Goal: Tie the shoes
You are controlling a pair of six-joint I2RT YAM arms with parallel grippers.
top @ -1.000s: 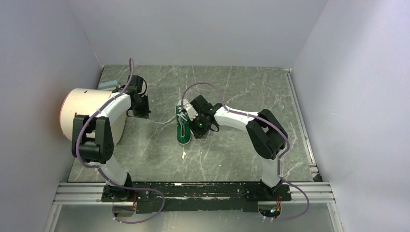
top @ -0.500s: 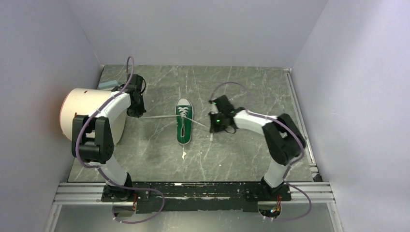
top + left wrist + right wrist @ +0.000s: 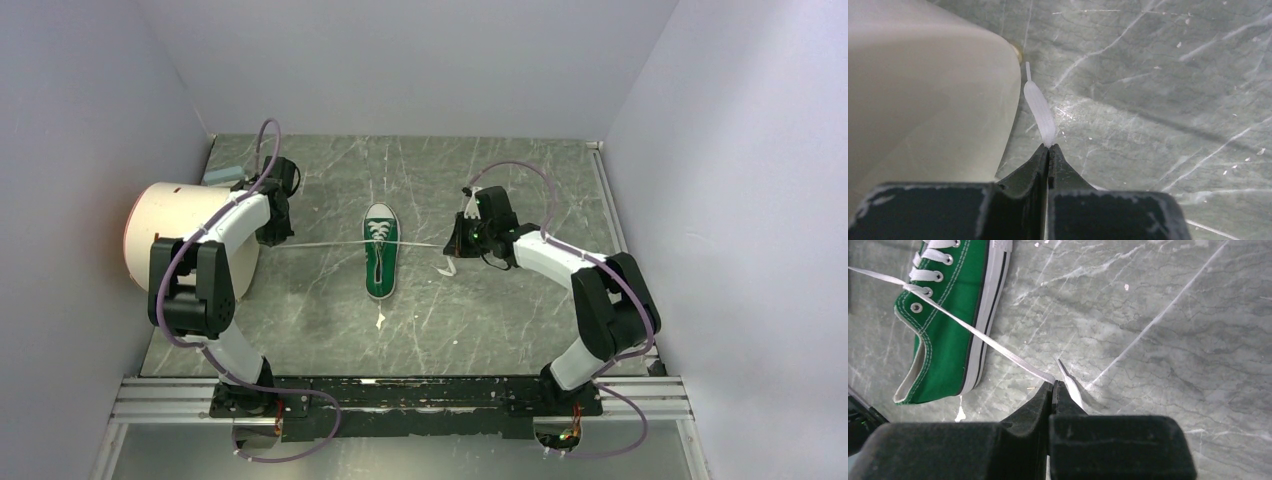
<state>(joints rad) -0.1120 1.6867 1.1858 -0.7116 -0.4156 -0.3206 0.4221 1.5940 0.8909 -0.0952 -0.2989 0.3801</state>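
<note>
A small green sneaker (image 3: pixel 380 255) with white laces, white toe cap and white sole edge lies mid-table, toe toward the back; it also shows in the right wrist view (image 3: pixel 948 315). Its two lace ends are stretched out sideways in a nearly straight line. My left gripper (image 3: pixel 272 240) is shut on the left lace end (image 3: pixel 1040 107), left of the shoe, beside a white cylinder. My right gripper (image 3: pixel 452 245) is shut on the right lace end (image 3: pixel 998 347), right of the shoe, with the lace tip (image 3: pixel 1073 385) hanging loose past the jaws.
A large white cylinder (image 3: pixel 185 235) stands at the table's left edge, close to my left gripper; it fills the left of the left wrist view (image 3: pixel 923 90). Grey walls enclose the marble table (image 3: pixel 520 310). A metal rail (image 3: pixel 400 395) runs along the near edge.
My right gripper moved from over the shoe out to the right, pulling its lace end. My left gripper moved slightly left. Both lace ends are now drawn taut sideways.
</note>
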